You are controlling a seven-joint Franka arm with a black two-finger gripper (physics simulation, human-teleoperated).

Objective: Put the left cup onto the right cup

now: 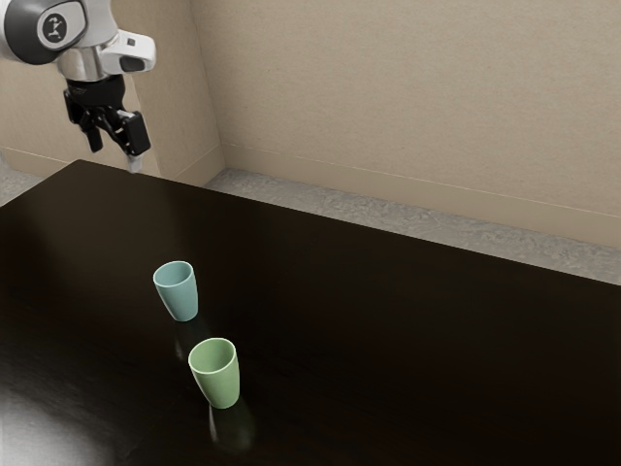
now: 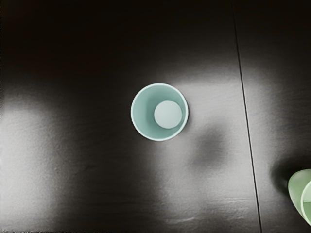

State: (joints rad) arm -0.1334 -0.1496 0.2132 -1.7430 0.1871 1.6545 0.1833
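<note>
Teal cup [image 1: 176, 290]: upright on the dark table [image 1: 417, 330], left of centre in the exterior view, mouth up. I take it for the cup to be moved, since the wrist view has it [image 2: 159, 112] almost straight under the hand. Green cup [image 1: 214, 372]: also upright, near it but apart, lower in the frame and slightly toward the exterior view's right. In the wrist view only part of its rim [image 2: 301, 196] shows, beyond a thin seam [image 2: 245, 121] in the table top.

Tool [image 1: 118, 153]: upper left of the exterior view, well above the table's far edge. Fingers spread, nothing between them.

Step in hand, as I judge it: approach and grasp.
- Come down straight, keeping the teal rim centred.
- Pinching one wall, one finger inside and one outside, looks workable.
- Lift clear of the green rim before carrying across.
- Lower squarely, or it may tip the green cup.

Materials: both cups are smooth, matte, thin-walled, tapering to a narrower flat base, probably light plastic. The table is glossy near-black and gives faint reflections below each cup.
</note>
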